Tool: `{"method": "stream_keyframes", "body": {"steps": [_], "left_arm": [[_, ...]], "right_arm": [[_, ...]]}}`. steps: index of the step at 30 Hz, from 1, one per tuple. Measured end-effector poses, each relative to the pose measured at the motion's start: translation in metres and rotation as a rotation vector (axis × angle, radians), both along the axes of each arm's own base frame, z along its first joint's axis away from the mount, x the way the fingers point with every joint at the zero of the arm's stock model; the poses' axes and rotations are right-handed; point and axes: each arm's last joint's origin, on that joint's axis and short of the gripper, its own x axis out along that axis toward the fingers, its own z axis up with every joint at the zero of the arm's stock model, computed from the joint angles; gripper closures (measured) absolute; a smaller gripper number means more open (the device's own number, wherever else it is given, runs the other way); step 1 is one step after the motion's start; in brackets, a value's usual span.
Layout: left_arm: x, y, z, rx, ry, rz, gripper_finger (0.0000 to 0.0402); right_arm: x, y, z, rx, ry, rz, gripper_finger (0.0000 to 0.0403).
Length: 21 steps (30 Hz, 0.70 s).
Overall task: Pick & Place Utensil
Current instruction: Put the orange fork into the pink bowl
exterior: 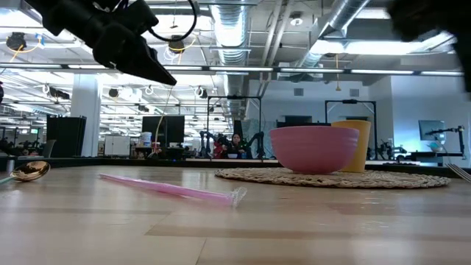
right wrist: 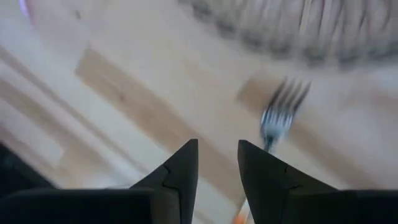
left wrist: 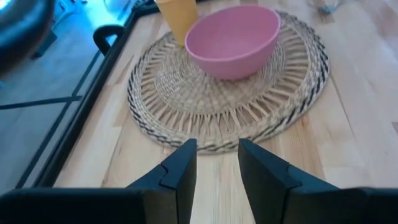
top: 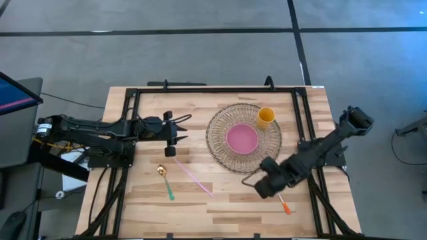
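Right gripper [right wrist: 217,163], fingers slightly parted and empty, hovers over wooden table [top: 227,207] beside fork [right wrist: 278,118]; left gripper [left wrist: 216,163] likewise, facing mat [left wrist: 186,99].

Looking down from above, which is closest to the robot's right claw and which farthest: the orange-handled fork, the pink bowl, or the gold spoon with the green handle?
From the right gripper, in the high view:
1. Orange-handled fork, right beside it near the table's front edge.
2. Pink bowl, farther back on the round woven placemat.
3. Gold spoon with the green handle, far over on the left arm's side.
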Motion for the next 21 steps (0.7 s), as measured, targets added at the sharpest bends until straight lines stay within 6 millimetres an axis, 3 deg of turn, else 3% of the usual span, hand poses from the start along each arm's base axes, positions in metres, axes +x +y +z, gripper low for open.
{"method": "stream_keyframes", "body": {"steps": [8,13,21], "left_arm": [[0.003,0.000,0.008,0.003,-0.088,0.000,0.0282],[0.004,0.000,0.014,0.005,-0.153,0.001,0.0282],[0.005,0.000,0.019,0.006,-0.205,0.001,0.0282]], "right_arm": [[-0.031,0.014,-0.033,0.098,0.168,-0.131,0.0295],[-0.035,0.021,-0.051,0.169,0.107,-0.135,0.0295],[-0.044,0.024,-0.080,0.110,0.139,-0.175,0.0295]]}}
